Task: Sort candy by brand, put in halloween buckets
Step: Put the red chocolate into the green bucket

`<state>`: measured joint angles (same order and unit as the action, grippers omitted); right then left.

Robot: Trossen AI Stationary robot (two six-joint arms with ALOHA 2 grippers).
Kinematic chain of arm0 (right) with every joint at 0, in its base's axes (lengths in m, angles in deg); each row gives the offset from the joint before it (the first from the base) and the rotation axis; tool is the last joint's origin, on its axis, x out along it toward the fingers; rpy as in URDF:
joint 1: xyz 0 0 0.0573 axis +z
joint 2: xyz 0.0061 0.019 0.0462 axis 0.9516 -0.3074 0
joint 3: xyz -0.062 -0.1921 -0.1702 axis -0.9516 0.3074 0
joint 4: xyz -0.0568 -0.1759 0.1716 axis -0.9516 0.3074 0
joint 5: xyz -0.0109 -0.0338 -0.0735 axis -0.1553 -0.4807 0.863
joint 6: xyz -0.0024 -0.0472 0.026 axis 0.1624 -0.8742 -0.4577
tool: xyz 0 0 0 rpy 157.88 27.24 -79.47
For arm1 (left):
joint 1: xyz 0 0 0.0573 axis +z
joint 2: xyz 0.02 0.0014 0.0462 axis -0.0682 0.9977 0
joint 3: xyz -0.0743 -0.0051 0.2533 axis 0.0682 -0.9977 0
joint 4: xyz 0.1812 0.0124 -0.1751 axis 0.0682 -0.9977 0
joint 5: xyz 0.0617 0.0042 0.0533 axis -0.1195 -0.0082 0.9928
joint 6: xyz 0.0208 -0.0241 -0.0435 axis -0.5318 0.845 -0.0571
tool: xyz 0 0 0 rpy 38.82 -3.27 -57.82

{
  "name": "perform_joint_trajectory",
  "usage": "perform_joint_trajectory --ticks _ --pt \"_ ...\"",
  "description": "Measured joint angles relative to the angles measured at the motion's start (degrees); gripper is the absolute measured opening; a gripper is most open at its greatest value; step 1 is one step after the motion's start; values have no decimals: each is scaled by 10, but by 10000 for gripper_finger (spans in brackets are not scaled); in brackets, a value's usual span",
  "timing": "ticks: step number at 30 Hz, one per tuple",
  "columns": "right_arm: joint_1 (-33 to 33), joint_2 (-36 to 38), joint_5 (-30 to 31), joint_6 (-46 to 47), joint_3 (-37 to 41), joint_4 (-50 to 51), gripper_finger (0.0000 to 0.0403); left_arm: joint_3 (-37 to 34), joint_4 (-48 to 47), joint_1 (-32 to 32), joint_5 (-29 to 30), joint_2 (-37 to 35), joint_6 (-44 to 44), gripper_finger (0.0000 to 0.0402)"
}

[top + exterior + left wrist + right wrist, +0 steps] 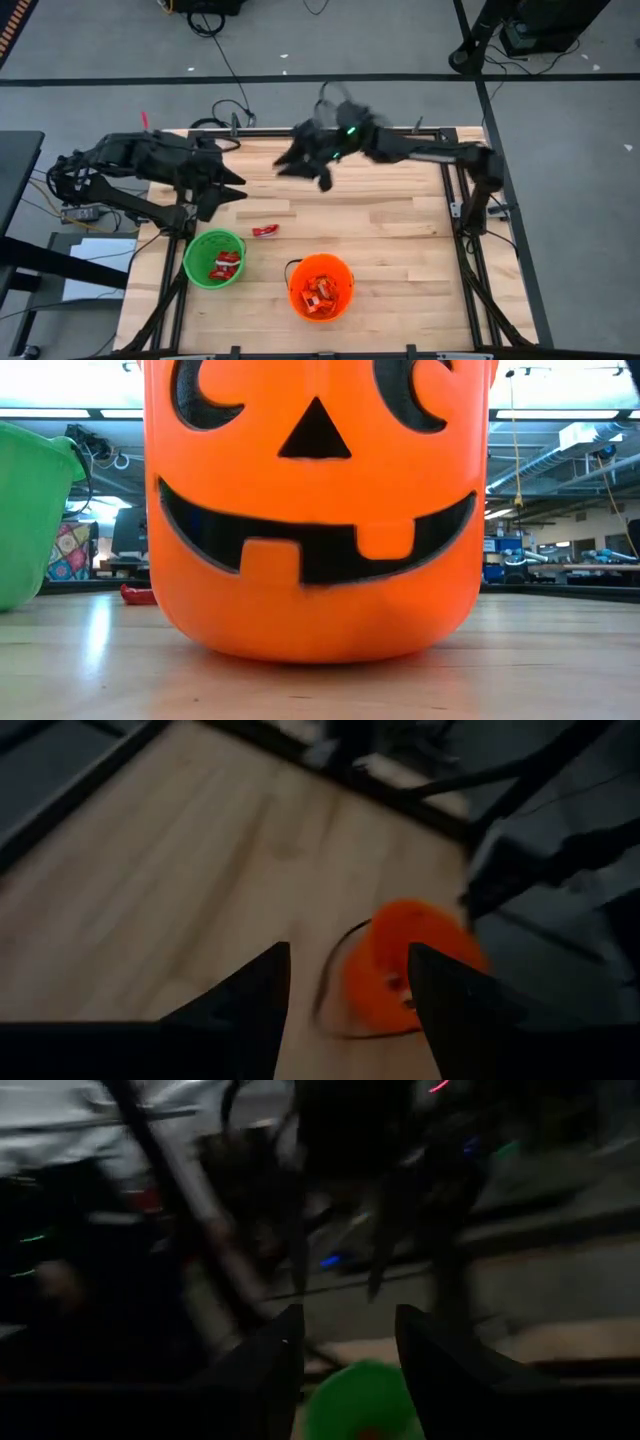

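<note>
The green bucket [214, 258] and the orange pumpkin-face bucket [321, 286] stand near the table's front edge, each with wrapped candy inside. One red candy [265, 231] lies flat on the wood just beyond the green bucket and shows as a red scrap [138, 595] in the low view. My left gripper [232, 190] hovers open above the table's left part; its wrist view shows the orange bucket [400, 975] past its fingers. My right gripper [300, 165] hangs open over the far middle, looking toward the green bucket [360, 1400]. Neither gripper holds anything.
The orange bucket [316, 510] fills the low view, with the green bucket [30, 510] at its left. Black frame rails [450, 190] run along the table's sides. Bare wood [380, 220] lies between the buckets and the far edge. Cables [225, 115] lie behind the table.
</note>
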<state>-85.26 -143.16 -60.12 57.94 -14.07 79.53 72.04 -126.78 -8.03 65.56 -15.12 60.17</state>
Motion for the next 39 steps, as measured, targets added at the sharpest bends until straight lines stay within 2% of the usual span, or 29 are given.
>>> perform_joint_trajectory --ticks 5,8,12,17,23,29,34,39 --pt "-21 116 75 -87 0 76 170 -22 -48 3 74 7 -32 208" --pt "-27 180 110 -121 -1 109 170 -67 -59 24 82 18 -44 208" --pt "-27 252 165 -154 0 163 170 -151 -45 52 47 39 -62 208" --pt "-26 317 225 -165 -1 238 170 -259 69 84 -28 66 -106 207" --pt "-26 345 250 -155 0 300 170 -333 114 122 -52 143 -125 208" --pt "-26 342 250 -155 0 319 170 -340 116 130 -60 243 -159 227" --pt "-27 341 250 -166 0 317 170 -340 114 130 -127 308 -169 273" --pt "-34 341 250 -174 0 317 170 -340 122 123 -122 338 -182 334"
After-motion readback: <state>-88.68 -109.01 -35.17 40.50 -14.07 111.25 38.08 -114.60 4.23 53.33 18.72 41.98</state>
